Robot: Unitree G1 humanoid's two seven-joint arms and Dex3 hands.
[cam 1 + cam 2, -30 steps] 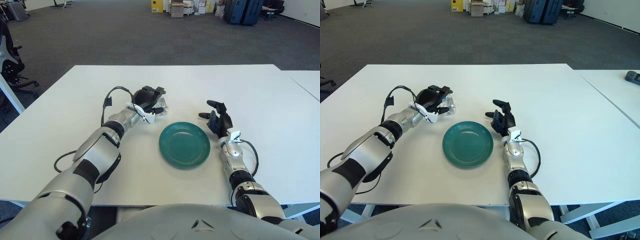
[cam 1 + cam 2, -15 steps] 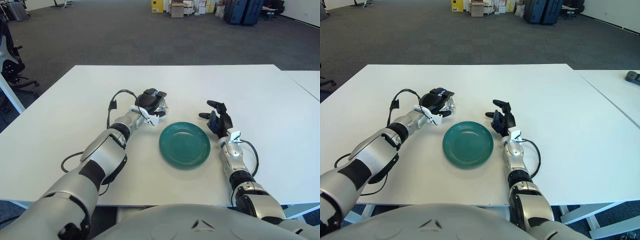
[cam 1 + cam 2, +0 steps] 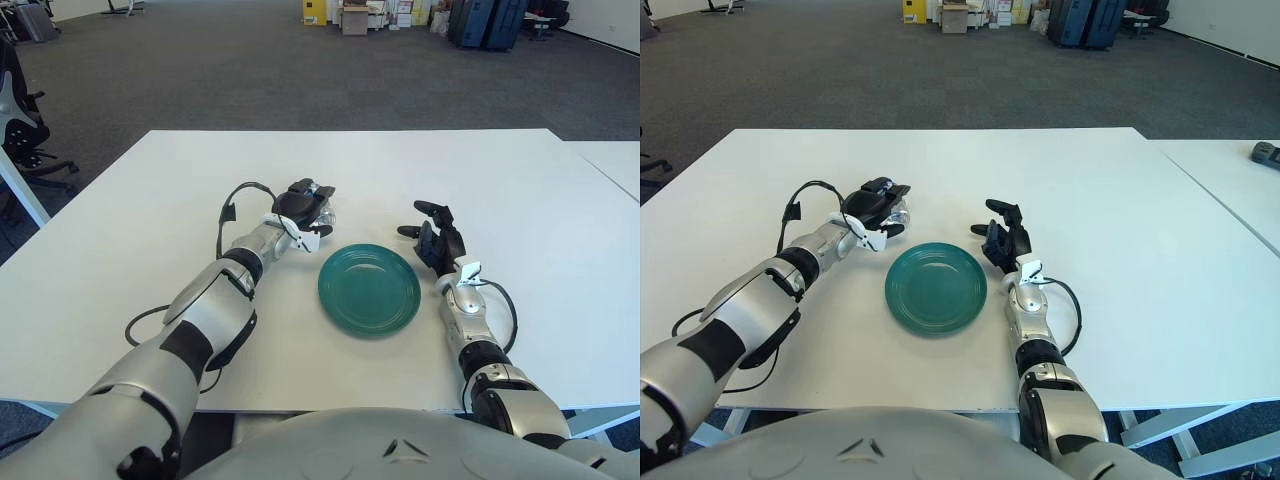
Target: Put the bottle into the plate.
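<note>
A bare strip of white worktop [image 3: 150,230] separates the left hand [image 3: 303,205], closed around a clear bottle [image 3: 322,216], from the green plate [image 3: 369,288] just beside it. The right hand [image 3: 434,238], fingers relaxed, stands at the plate's right edge, flanking that side.

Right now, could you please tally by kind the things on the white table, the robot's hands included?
Plates: 1, the green plate, empty
Bottles: 1, the clear bottle, under the left hand
Hands: 2, with the right hand beside the plate
Total: 4
</note>
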